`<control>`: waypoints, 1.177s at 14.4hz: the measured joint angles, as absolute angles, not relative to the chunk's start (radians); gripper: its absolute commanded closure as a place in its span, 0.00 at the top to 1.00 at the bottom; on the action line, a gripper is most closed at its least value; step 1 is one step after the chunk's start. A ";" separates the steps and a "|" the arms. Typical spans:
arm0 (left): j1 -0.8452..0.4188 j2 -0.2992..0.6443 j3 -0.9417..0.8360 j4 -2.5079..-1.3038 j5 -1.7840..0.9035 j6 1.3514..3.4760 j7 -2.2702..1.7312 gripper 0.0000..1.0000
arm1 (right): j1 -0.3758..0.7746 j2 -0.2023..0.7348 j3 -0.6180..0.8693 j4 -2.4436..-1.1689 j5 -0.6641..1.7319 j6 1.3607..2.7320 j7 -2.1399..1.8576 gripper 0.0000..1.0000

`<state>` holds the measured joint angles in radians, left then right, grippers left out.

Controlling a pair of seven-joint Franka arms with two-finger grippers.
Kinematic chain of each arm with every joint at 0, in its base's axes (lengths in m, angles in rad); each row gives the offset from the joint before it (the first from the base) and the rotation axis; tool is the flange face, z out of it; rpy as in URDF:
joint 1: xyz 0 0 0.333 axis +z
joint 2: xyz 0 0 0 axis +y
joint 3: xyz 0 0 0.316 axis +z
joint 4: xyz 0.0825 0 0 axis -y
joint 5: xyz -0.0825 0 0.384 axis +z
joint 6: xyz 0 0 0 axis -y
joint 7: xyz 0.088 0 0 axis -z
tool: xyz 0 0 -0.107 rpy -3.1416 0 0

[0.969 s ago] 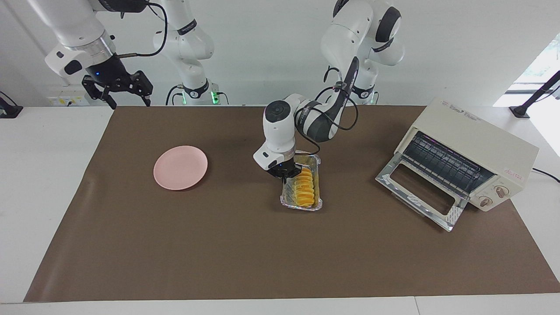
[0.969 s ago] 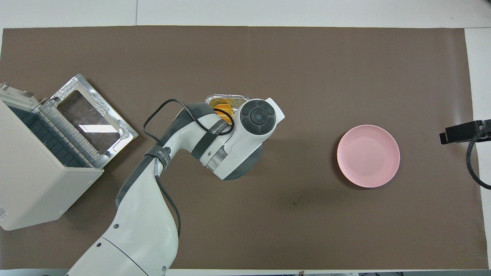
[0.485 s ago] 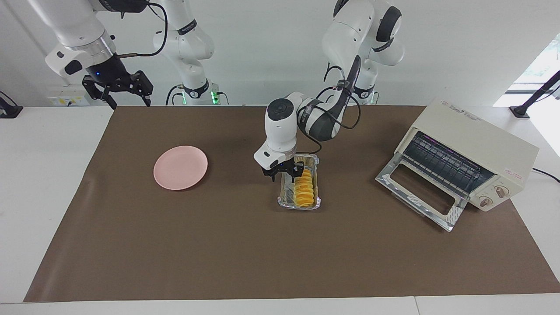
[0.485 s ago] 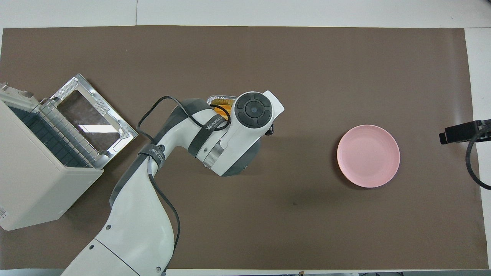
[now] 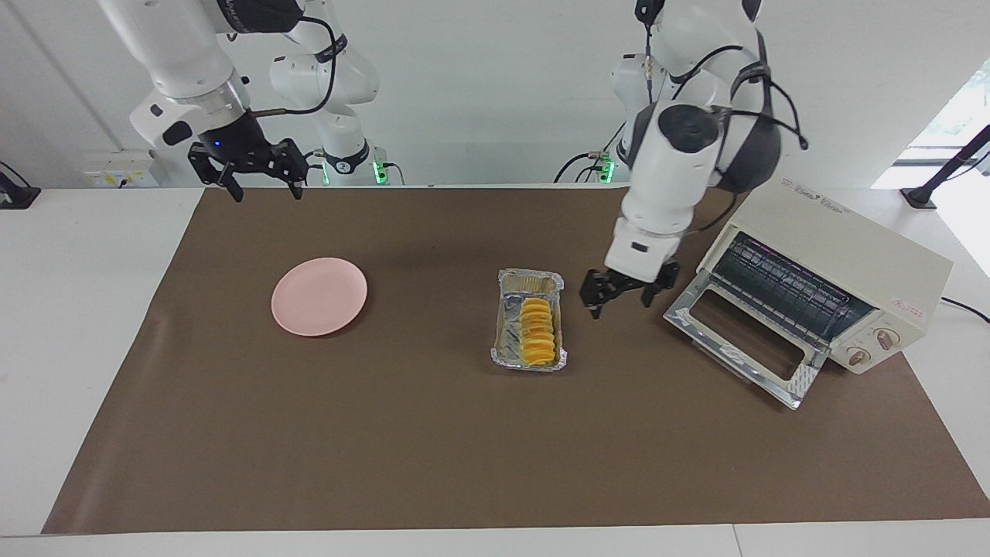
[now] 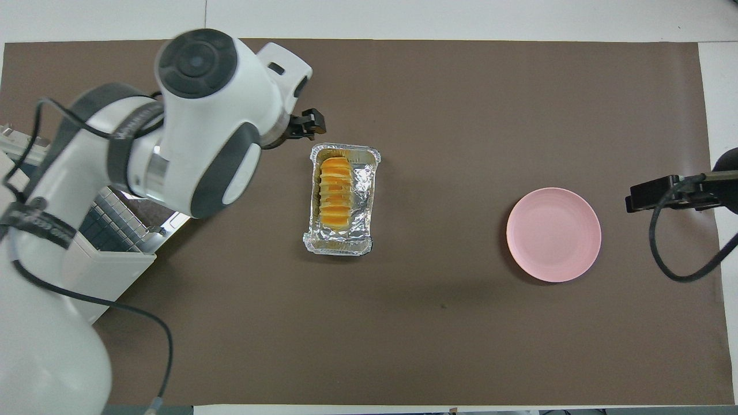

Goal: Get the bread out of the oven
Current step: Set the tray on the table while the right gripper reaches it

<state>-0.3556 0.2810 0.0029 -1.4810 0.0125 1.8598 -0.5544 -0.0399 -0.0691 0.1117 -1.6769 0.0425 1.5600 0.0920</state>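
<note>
Hanging open and empty, the left tool [image 5: 620, 296] hovers between bread [image 5: 537, 332] and oven [image 5: 820, 278].

In the overhead view the left arm [image 6: 196, 124] covers most of the oven [image 6: 86, 271] at the frame's left edge, hiding its door and rack (only 1 cream corner and a strip of rack show). The left gripper [image 6: 305, 124] shows just a dark tip. At the right edge, the right gripper [image 6: 663, 193] is cut off.
</note>
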 measured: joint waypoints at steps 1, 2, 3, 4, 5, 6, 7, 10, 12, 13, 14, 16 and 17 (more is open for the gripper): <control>-0.288 0.252 0.004 -1.481 0.011 1.820 -0.495 1.00 | 0.002 -0.043 0.113 -1.676 0.039 1.587 0.156 1.00; -0.232 0.231 0.003 -1.481 0.011 1.778 -0.437 1.00 | 0.043 -0.016 0.113 -1.671 0.035 1.606 0.220 1.00; -0.179 0.209 0.004 -1.482 0.009 1.729 -0.385 1.00 | 0.086 0.020 0.114 -1.658 0.028 1.622 0.286 1.00; -0.136 0.187 0.004 -1.484 0.008 1.679 -0.343 1.00 | 0.126 0.065 0.114 -1.632 0.016 1.634 0.349 1.00; -0.098 0.160 0.004 -1.490 0.007 1.632 -0.301 1.00 | 0.164 0.118 0.115 -1.596 0.008 1.646 0.410 1.00; -0.069 0.131 0.003 -1.501 0.007 1.597 -0.258 1.00 | 0.194 0.168 0.115 -1.561 0.003 1.660 0.459 1.00; -0.043 0.100 0.003 -1.517 0.007 1.566 -0.213 1.00 | 0.221 0.217 0.114 -1.526 -0.003 1.678 0.506 1.00; -0.006 0.013 0.003 -1.585 0.007 1.526 -0.131 1.00 | 0.289 0.331 0.112 -1.460 -0.015 1.735 0.631 1.00; -0.001 -0.034 0.000 -1.629 0.007 1.524 -0.111 1.00 | 0.343 0.440 0.109 -1.377 -0.035 1.749 0.750 1.00; -0.001 -0.037 -0.006 -1.634 0.007 1.523 -0.110 1.00 | 0.366 0.486 0.108 -1.335 -0.046 1.749 0.792 1.00; -0.001 -0.039 -0.012 -1.638 0.007 1.519 -0.110 1.00 | 0.390 0.532 0.107 -1.300 -0.054 1.751 0.821 1.00; -0.001 -0.038 -0.020 -1.644 0.007 1.518 -0.110 1.00 | 0.429 0.600 0.107 -1.261 -0.063 1.779 0.841 1.00; -0.001 -0.038 -0.021 -1.644 0.007 1.518 -0.110 1.00 | 0.444 0.620 0.107 -1.254 -0.066 1.800 0.843 1.00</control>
<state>-0.0012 -0.0385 -0.0213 -1.6439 0.0066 1.5181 -0.1102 0.4439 0.6203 0.1066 -1.2536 -0.0660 1.8002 0.8430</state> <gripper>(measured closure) 0.000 0.000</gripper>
